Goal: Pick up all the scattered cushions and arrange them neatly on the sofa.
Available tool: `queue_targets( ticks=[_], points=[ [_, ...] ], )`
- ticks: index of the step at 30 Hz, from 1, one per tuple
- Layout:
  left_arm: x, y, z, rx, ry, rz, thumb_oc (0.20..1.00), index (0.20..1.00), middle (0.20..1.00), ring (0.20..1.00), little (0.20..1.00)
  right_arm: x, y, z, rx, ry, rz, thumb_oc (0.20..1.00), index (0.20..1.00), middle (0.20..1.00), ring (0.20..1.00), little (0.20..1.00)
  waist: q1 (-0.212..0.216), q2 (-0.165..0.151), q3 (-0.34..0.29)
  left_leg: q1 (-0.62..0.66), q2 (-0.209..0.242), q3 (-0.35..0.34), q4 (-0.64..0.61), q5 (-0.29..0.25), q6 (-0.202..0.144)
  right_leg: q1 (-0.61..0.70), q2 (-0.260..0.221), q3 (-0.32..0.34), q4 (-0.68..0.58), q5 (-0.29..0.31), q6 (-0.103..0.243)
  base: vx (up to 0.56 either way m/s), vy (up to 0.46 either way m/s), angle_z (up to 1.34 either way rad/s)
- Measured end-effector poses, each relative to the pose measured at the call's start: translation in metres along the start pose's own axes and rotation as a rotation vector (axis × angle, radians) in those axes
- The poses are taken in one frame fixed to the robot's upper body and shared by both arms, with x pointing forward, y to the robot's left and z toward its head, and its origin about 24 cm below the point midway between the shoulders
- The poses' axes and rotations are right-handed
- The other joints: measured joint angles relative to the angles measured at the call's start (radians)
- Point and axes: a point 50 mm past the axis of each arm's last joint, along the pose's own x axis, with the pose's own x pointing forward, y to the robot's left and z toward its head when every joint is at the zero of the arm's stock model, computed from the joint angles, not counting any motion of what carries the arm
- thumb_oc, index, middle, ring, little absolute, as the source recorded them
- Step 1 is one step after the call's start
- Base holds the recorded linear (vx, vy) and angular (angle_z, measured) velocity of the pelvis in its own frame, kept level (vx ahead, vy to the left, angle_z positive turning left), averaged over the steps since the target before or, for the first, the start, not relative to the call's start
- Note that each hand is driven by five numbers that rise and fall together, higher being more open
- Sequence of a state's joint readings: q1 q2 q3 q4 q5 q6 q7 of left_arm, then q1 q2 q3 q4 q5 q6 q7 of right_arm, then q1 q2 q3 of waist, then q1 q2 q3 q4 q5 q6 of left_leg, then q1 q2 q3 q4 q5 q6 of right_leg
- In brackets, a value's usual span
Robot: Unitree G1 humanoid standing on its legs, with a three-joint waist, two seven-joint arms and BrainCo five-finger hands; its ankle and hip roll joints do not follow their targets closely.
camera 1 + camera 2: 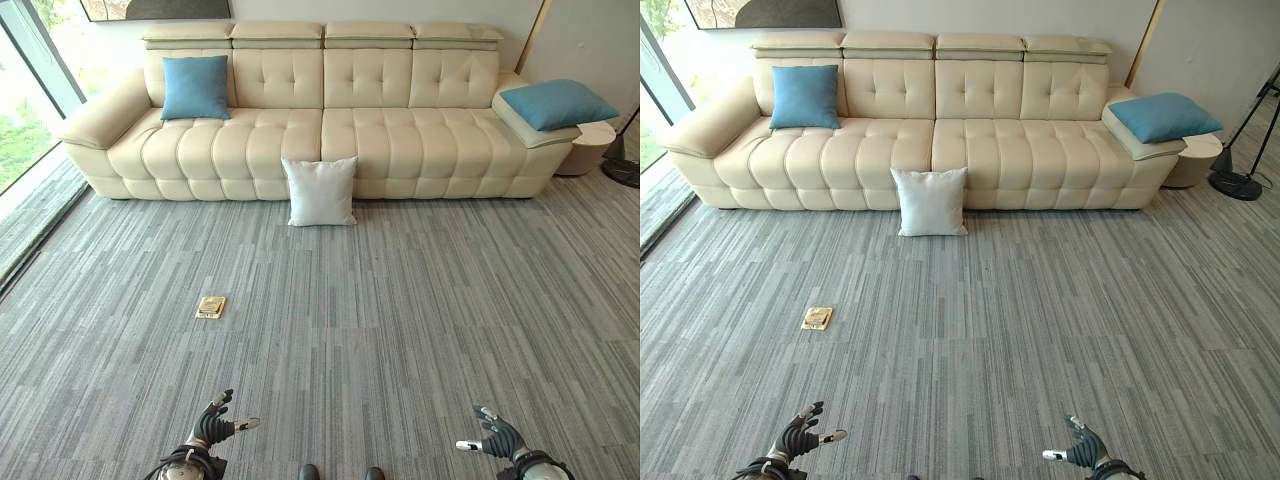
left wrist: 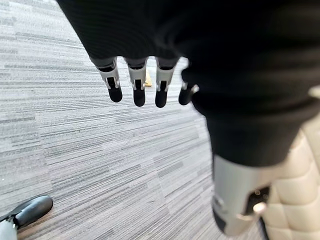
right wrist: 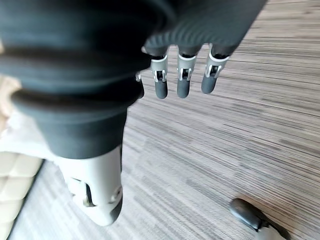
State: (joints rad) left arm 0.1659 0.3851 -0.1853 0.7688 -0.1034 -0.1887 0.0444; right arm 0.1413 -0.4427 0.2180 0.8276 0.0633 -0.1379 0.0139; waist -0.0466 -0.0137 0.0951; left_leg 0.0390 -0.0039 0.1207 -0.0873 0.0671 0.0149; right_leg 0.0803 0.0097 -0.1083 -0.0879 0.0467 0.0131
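Nearest the camera, at the bottom edge of the frame, are the two hands: left hand (image 1: 212, 428) at lower left and right hand (image 1: 497, 437) at lower right, both well above the carpet (image 1: 400, 330). On each the fingers (image 2: 136, 87) are relaxed and straight, nothing in either one.

Going left to right further up: a small brass floor plate (image 1: 210, 307) left of centre, then the sofa (image 1: 300, 140) across the top. One blue cushion (image 1: 195, 87) is propped on the seat at upper left, looks fine already. The white cushion (image 1: 320, 191) is the stray one, standing on the carpet and leaning against the sofa front at upper centre. A second blue cushion (image 1: 557, 103) lies flat on the armrest at upper right, so that one probably wants tidying too.

Looks to me like the job has barely begun, still the approach step. Next move calls for walking up to the white one, which is well out of reach, then grabbing it with both hands.
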Motion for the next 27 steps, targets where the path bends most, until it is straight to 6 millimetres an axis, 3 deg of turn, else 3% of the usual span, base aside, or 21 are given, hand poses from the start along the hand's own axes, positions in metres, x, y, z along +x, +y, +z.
queue_targets(
  ticks=[5,14,23,25,27],
  points=[
    [0.0,0.0,0.001,-0.009,-0.004,0.002,1.0,1.0,1.0,1.0,1.0,-0.002,0.002,-0.006,0.077,0.026,-0.021,1.0,1.0,1.0,1.0,1.0,0.0,-0.007,0.003,-0.004,0.0,-0.001,0.0,0.0,0.001,-0.004,0.0,0.0,0.0,0.0,0.0,0.02,0.008,0.0],
    [-0.003,0.006,-0.003,-0.092,0.002,0.047,1.0,1.0,1.0,1.0,1.0,0.001,0.01,0.001,0.133,0.0,-0.014,1.0,1.0,1.0,1.0,1.0,0.003,-0.022,0.009,-0.018,-0.004,-0.002,0.001,0.004,0.01,-0.019,-0.003,-0.003,0.0,0.001,-0.002,0.05,0.052,0.02],
    [0.003,0.014,0.013,-0.175,-0.055,0.109,1.0,1.0,1.0,1.0,1.0,0.01,0.005,0.024,0.13,-0.063,-0.029,1.0,1.0,1.0,1.0,1.0,0.013,-0.026,0.013,-0.057,-0.016,0.008,0.007,-0.005,0.022,-0.073,-0.015,0.004,0.009,0.003,0.005,0.05,0.108,-0.06],
    [0.006,0.014,0.022,-0.176,-0.084,0.106,1.0,1.0,1.0,1.0,1.0,0.014,0.003,0.034,0.128,-0.088,-0.037,1.0,1.0,1.0,1.0,1.0,0.026,-0.025,0.019,-0.069,-0.023,0.026,0.007,-0.02,0.038,-0.113,-0.018,0.019,0.067,0.004,0.011,0.09,0.17,-0.28],
    [0.01,0.014,0.03,-0.178,-0.106,0.105,1.0,1.0,1.0,1.0,1.0,0.017,0.001,0.05,0.126,-0.139,-0.04,1.0,1.0,1.0,1.0,1.0,0.027,-0.012,0.039,-0.068,-0.016,0.024,0.001,-0.026,0.058,-0.189,-0.024,0.026,0.226,-0.033,0.06,0.07,0.119,-0.23]
  ],
)
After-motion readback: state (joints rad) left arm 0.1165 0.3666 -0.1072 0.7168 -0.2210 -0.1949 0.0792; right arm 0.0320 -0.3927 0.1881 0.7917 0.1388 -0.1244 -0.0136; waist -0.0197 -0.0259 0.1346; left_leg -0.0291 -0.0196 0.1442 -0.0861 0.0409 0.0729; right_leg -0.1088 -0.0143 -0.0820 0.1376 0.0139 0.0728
